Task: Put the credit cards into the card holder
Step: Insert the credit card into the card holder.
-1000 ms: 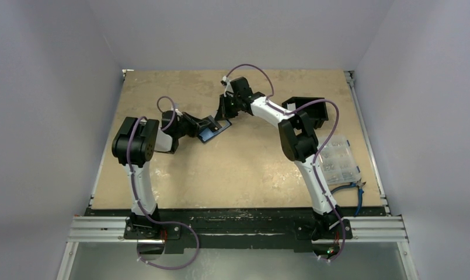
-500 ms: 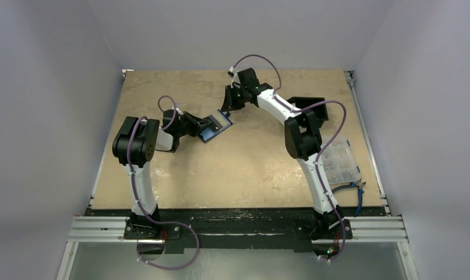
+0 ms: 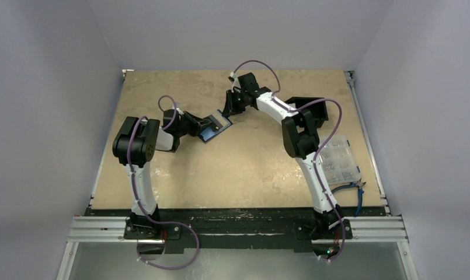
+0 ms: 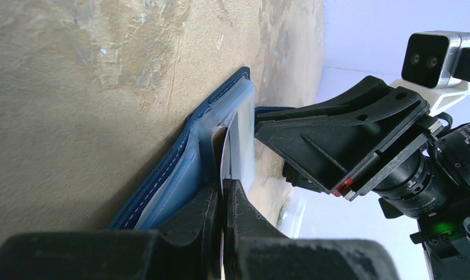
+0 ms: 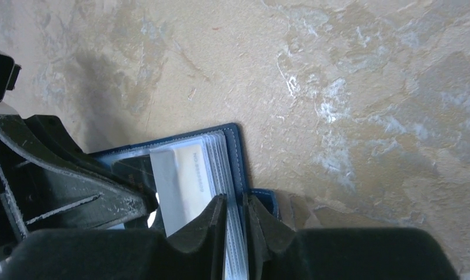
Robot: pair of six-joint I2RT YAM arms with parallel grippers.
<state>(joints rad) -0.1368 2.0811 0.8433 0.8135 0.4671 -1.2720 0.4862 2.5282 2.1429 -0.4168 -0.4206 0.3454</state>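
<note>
- Top external view: over the last second the right arm point(image 3: 273, 108) has drawn its wrist back toward the far edge of the desk point(image 3: 250, 169). This uncovers more of the card holder point(image 3: 216, 129).
- That card holder lies open a little left of the desk's middle, nearer the far edge, and it has not shifted.
- The right gripper point(image 5: 233, 204) has gone from closed to slightly apart, with clear sleeve edges in the gap. I judge it has just released a card.
- The left gripper point(image 4: 223, 186) stays clamped on one clear sleeve, holding the pages open.
- A white card point(image 5: 183, 186) sits inside a sleeve, so one card looks stowed.
</note>
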